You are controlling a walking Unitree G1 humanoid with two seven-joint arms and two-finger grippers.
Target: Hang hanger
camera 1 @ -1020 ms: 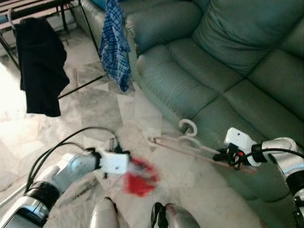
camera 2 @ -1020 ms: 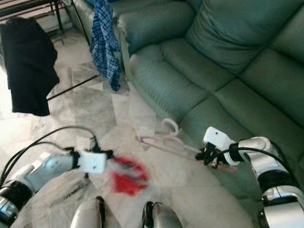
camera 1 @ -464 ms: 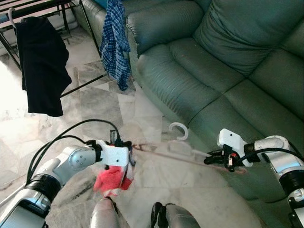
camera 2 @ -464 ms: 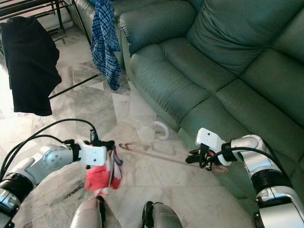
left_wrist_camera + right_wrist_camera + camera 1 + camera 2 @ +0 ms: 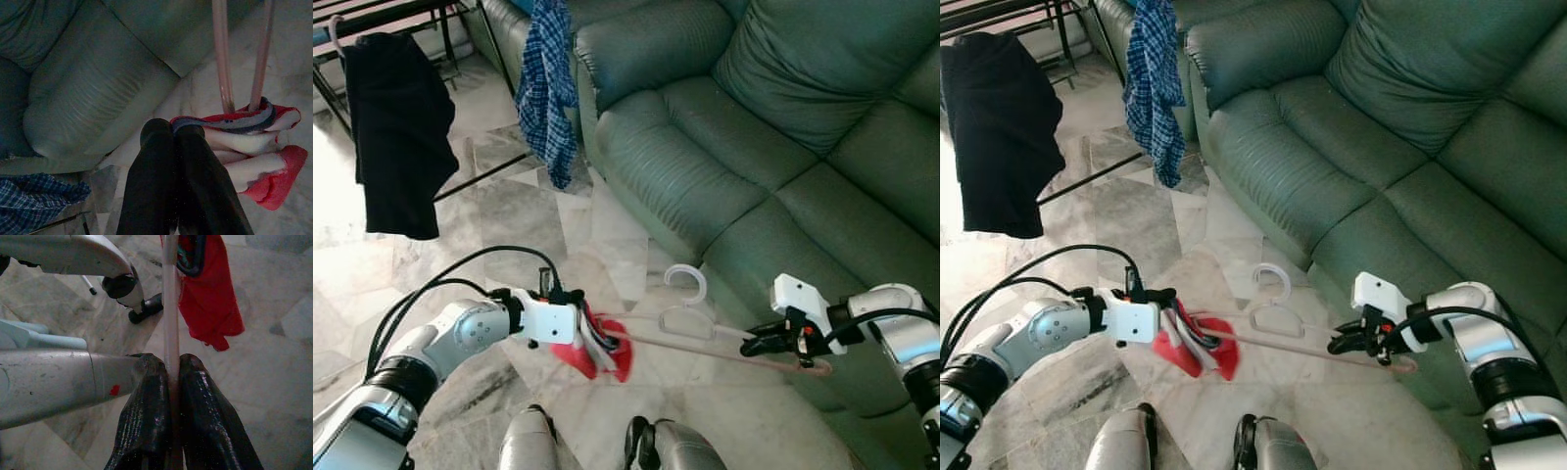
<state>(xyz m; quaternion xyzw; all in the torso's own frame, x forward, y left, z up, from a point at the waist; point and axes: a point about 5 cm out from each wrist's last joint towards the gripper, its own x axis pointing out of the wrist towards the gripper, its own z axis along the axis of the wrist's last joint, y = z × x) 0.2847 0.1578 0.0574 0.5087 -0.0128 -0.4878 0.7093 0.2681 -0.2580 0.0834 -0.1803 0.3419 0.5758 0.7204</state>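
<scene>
Right pincer point(image 5: 168, 374): fingers pressed together on the pink hanger's bar, no gap showing; in the eye views it sits at the lower right of the frame, just in front of the sofa's seat edge.
Left pincer point(image 5: 173, 134): fingers closed tight on the folded edge of the red cloth, right where the hanger's two rods enter it; lower left of centre in the eye views.
Hanger point(image 5: 690, 328): pink, held roughly level between the two pincers, low in the frame above the floor; its white hook point(image 5: 685, 278) points up toward the sofa; one end is inside the cloth, the other reaches past the right pincer.
Cloth point(image 5: 602, 351): red with a dark striped band, bunched on the hanger's left end and drooping below the left pincer.
Sofa point(image 5: 773, 117): green, fills the upper right.
Floor point(image 5: 509, 215): pale marble tiles.
Rack point(image 5: 401, 12): dark frame, upper left, with a black garment point(image 5: 399, 132) hanging from it.
Shirt point(image 5: 548, 88): blue check, hanging at top centre beside the sofa arm.
</scene>
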